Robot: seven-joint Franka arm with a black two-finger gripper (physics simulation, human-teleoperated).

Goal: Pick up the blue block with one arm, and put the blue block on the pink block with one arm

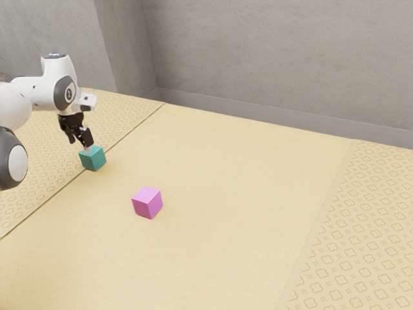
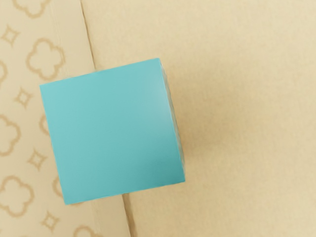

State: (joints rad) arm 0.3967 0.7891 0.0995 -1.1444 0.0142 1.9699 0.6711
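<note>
The blue block [image 1: 93, 158], more teal than blue in colour, sits on the surface [image 1: 245, 194] right at the seam where the plain tan middle meets the patterned strip [image 1: 39, 168], toward the exterior view's left. The pink block [image 1: 147, 202] stands well apart from it on the plain part. The arm [image 1: 45, 93] holds the jaws directly over the blue block, their tips at or just above its top, and how wide they stand cannot be told from this angle. In the wrist view the blue block [image 2: 113, 131] lies squarely under the hand, its top face flat and its edges crisp. It looks like a small rigid cube, probably light, with smooth plain faces that could slip under a weak pinch but should not dent or break. The sensible hold is across two opposite upright faces, centred and low enough to keep it from tipping, with the jaws lined up square to its sides. No brand, label or writing shows on either block or on the surface
</note>
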